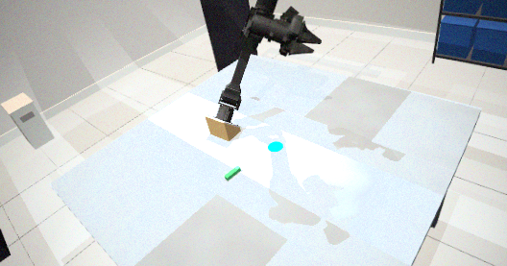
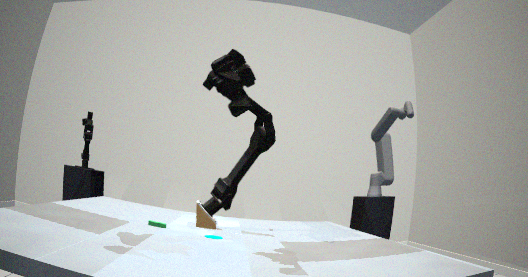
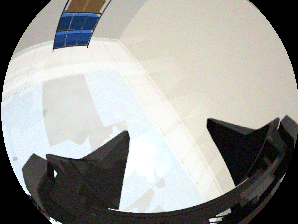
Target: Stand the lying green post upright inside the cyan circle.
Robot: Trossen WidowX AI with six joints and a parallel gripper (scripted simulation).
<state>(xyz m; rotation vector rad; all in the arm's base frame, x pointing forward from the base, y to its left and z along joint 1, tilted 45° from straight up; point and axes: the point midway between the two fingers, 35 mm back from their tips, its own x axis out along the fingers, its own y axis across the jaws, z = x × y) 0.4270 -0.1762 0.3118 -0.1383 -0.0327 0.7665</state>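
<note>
The green post (image 1: 232,173) (image 2: 157,224) lies on its side on the table (image 1: 120,191). The flat cyan circle (image 1: 276,147) (image 2: 213,237) lies on the same table, apart from the post, with nothing standing on it. My gripper (image 1: 317,47) (image 3: 168,126) is raised high above the table, well away from both. Its two black fingers stand wide apart in the wrist view, open and with nothing between them. The post and the circle do not show in the wrist view.
The arm stands on a tan wedge base (image 1: 222,129) (image 2: 204,218), close to the circle. A dark pedestal (image 1: 226,30) stands behind the table in the top view, and a shelf with blue bins (image 1: 456,32) (image 3: 75,31) stands beyond it.
</note>
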